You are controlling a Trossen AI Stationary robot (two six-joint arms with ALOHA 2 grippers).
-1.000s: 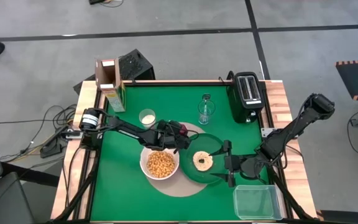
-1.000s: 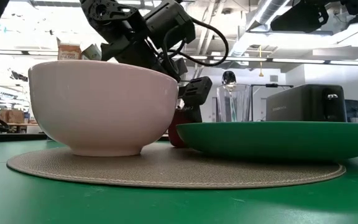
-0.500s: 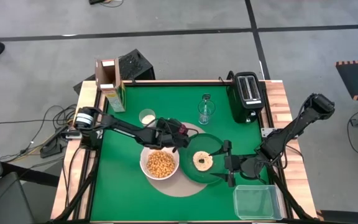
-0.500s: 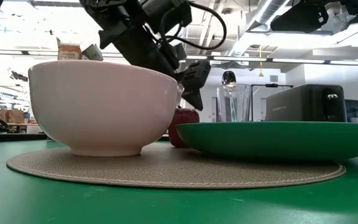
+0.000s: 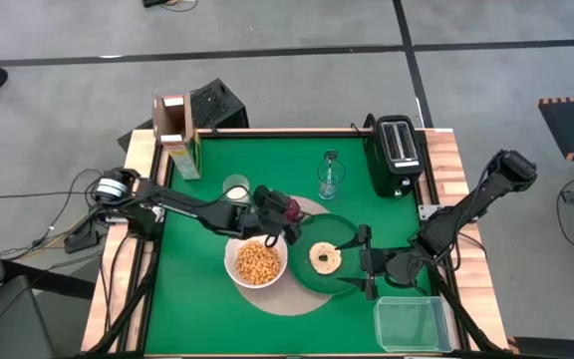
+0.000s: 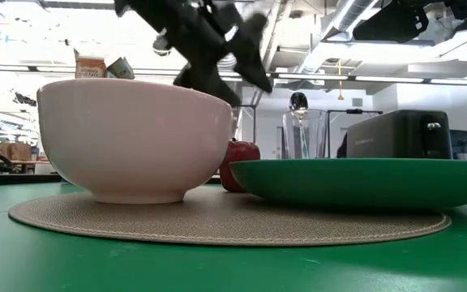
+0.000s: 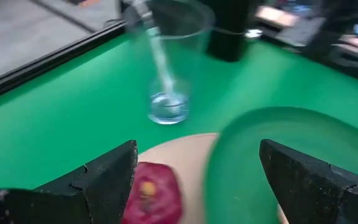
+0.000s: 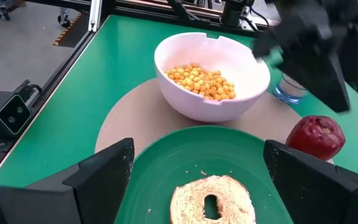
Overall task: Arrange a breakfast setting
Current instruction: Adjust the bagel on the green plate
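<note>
**Breakfast laid out, both pincers empty**

The left pincer (image 5: 285, 228) hangs spread wide above the round tan mat (image 5: 289, 299), holding nothing; through its wrist camera the red apple (image 7: 151, 198) sits on the mat just below and between its dark fingers (image 7: 98, 180), with clear air around it. From table height that arm shows raised above the rim of the white bowl (image 6: 132, 138). The right pincer (image 5: 366, 261) rests at the far right edge of the dark-green plate (image 5: 307, 279), its jaws also wide apart and empty, the plate lying between them in its own wrist view.

On the mat, the white bowl, filled with small golden cereal pieces, sits left of the plate and almost touching it. A round toasted bread (image 5: 324, 257) with a hole in its middle lies on the plate. The apple stands at the mat's rear edge, behind bowl and plate. Farther back on the green tabletop (image 5: 202, 289), a clear glass (image 5: 330, 178) holds a silver spoon (image 5: 329, 160) upright, and a small white cup (image 5: 235, 187) stands to the left. A black toaster (image 5: 395, 152) occupies the rear right corner, a cereal carton (image 5: 177, 135) the rear left, and a clear plastic tub (image 5: 410, 323) the near right. Cables trail over the grey floor (image 5: 68, 90) beside the tabletop.
</note>
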